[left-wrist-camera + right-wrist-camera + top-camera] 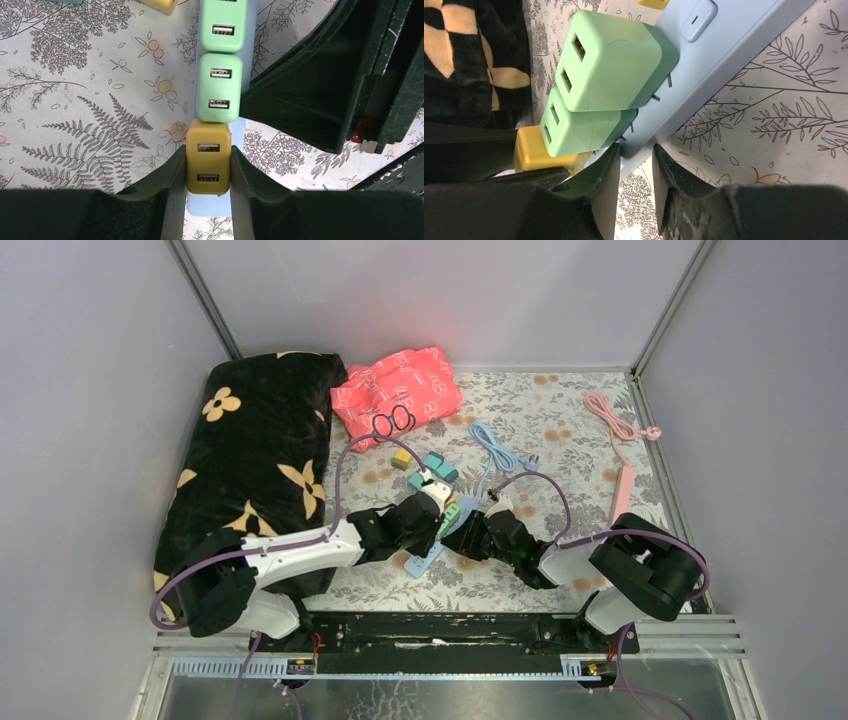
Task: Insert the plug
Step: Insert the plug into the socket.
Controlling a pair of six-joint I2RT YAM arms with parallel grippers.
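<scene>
Left wrist: left gripper (208,161) is clamped on the yellow USB charger (208,142), with one black finger flat on each side face. We see a boxy matte plastic block with rounded corners and two USB ports facing the camera. It sits over the near end of the pale blue power strip (207,205), in line with two mint green chargers (219,92) of the same shape. Its far edge touches the nearer green one. Its prongs are under the body, so we can't tell how deep it is seated.

Right wrist: right gripper (636,152) is closed on the strip's edge, with the thin smooth slab pinched between the fingers. Dark socket slots show in the strip face beside the green chargers. A rocker switch (699,17) shows at the top and is cut off by the frame. The yellow charger is mostly hidden here behind the left gripper's dark finger.

Top external: both grippers meet mid-table and cover most of the strip, so we only see its near end and part of its far end. The tablecloth (560,410) is a pale leaf-and-flower print. A black plush blanket (250,460) with cream flowers lies bunched on the left, and a crumpled red cloth (400,385) with white print lies behind it. A pale blue cable (495,450) lies loose beyond the grippers. A pink power strip (622,490) with a coiled cord lies well apart on the right. Small teal and yellow blocks (435,465) sit just beyond the left gripper, too small for us to identify.
</scene>
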